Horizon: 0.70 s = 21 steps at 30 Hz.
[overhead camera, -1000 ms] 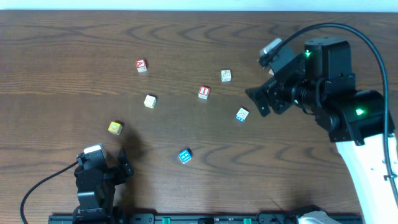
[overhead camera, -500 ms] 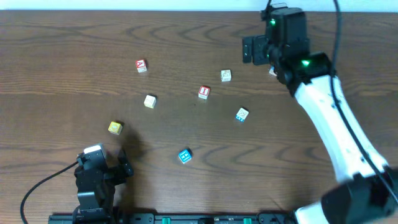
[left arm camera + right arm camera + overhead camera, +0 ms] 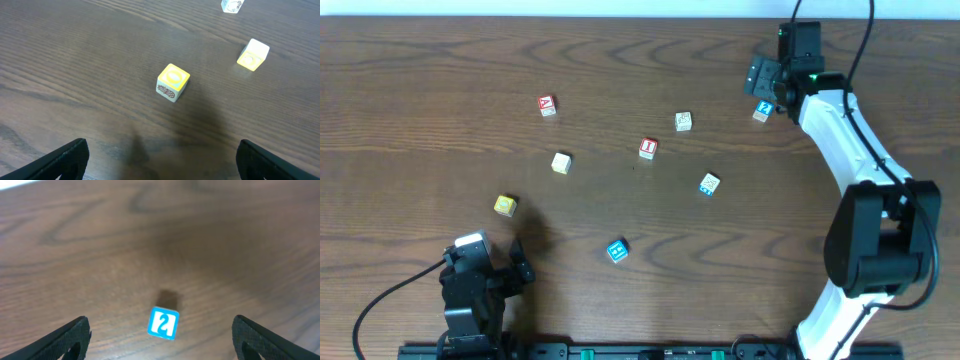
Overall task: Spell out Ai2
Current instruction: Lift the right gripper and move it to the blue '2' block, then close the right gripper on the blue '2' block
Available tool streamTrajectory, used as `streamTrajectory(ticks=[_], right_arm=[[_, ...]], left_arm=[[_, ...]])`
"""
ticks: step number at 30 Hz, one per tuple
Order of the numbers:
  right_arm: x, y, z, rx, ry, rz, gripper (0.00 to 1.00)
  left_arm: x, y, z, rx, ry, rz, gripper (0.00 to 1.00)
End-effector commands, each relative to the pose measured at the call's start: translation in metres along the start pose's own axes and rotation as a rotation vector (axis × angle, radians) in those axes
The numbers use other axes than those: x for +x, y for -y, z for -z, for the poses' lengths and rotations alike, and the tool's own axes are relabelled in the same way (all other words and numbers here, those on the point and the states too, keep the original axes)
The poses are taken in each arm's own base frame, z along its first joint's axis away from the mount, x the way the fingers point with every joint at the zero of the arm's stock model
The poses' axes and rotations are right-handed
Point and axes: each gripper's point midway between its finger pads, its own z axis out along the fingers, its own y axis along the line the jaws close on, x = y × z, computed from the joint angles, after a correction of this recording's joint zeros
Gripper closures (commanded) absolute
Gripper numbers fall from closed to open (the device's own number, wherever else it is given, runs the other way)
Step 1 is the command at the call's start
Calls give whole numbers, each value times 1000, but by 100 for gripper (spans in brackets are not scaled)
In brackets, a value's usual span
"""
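A blue block marked 2 (image 3: 763, 110) lies at the back right of the table. In the right wrist view it (image 3: 163, 323) sits between my open fingers, just ahead of them. My right gripper (image 3: 763, 78) (image 3: 161, 349) is open and empty, just behind the block. A red A block (image 3: 547, 105) lies at the back left. A red I block (image 3: 648, 148) lies near the middle. My left gripper (image 3: 518, 266) (image 3: 160, 162) is open and empty at the front left, short of a yellow block (image 3: 173, 82).
Other blocks lie scattered: a white one (image 3: 683, 121), a white-and-blue one (image 3: 709, 184), a blue one (image 3: 617, 250), a cream one (image 3: 561, 162) (image 3: 253, 54) and the yellow one (image 3: 505, 205). The table's far edge runs just behind the right gripper.
The right arm has swung from the mid right to the back right corner. The 2 block, hidden before, now shows beside its gripper. The left arm has not moved.
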Motion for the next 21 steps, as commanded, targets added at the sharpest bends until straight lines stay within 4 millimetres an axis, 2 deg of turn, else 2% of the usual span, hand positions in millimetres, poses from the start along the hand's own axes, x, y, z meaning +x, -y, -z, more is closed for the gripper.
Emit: streamTrajectory(ticks=[1, 10, 21], right_arm=[[13, -3, -11, -33, -55, -45, 11], [45, -1, -34, -13, -163, -86, 14], [69, -1, -56, 0, -228, -98, 15]], left_arm=[[2, -3, -1, -17, -3, 2, 5], [2, -3, -1, -17, -3, 2, 5], [2, -3, -1, -17, -3, 2, 5]])
